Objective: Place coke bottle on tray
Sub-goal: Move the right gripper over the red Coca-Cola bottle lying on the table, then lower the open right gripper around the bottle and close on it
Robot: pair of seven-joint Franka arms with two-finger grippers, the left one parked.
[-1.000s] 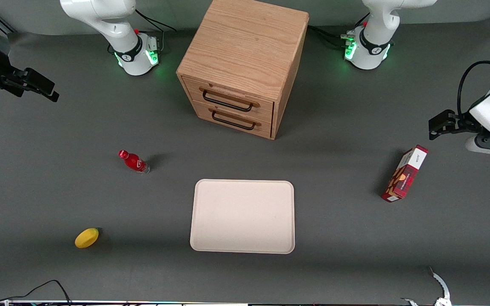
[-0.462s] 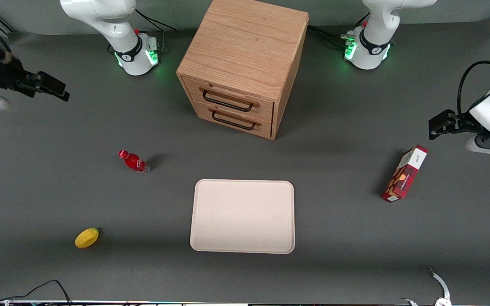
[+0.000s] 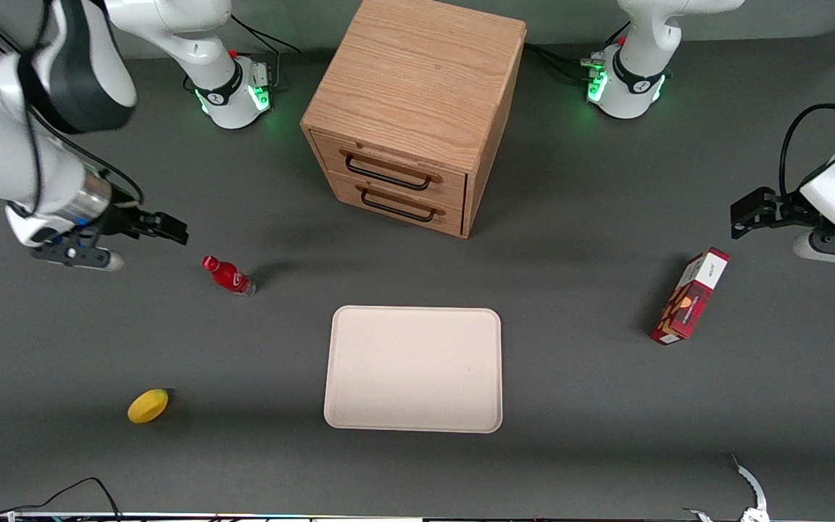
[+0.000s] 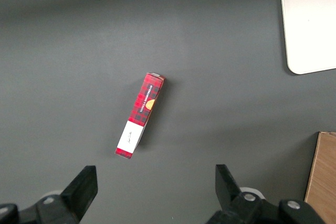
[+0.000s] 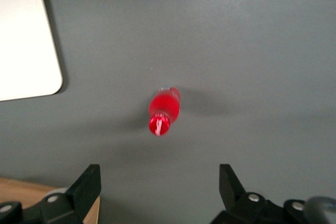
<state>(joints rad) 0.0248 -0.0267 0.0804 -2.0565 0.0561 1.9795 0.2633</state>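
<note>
- Front view: the right arm's gripper [image 3: 171,230] hangs above the desk [image 3: 606,435], near the coke bottle [image 3: 228,276] but apart from it, carrying nothing. The bottle stands upright on the desk, well apart from the cream tray [image 3: 414,368], which lies nearer the camera and more toward the parked arm's end. A wooden two-drawer cabinet [image 3: 410,116], a lemon [image 3: 148,405] and a red carton box [image 3: 689,296] share the desk, none of them in the way between bottle and tray.
- Left wrist view: the red carton box [image 4: 140,115], a corner of the tray [image 4: 310,24] and an edge of the cabinet show; the bottle is out of sight here.
- Right wrist view: the gripper [image 5: 160,192] is spread wide, far wider than the bottle, and touches nothing. The coke bottle [image 5: 164,109], red cap toward the camera, sits roughly centred between the two fingers [image 5: 86,187], with the tray [image 5: 26,40] off to one side.
- The step in hand appears to be the approach. Doing it well likely means keeping the bottle centred, descending straight, and closing on the labelled body rather than the narrow cap, since a glancing finger could topple it.
</note>
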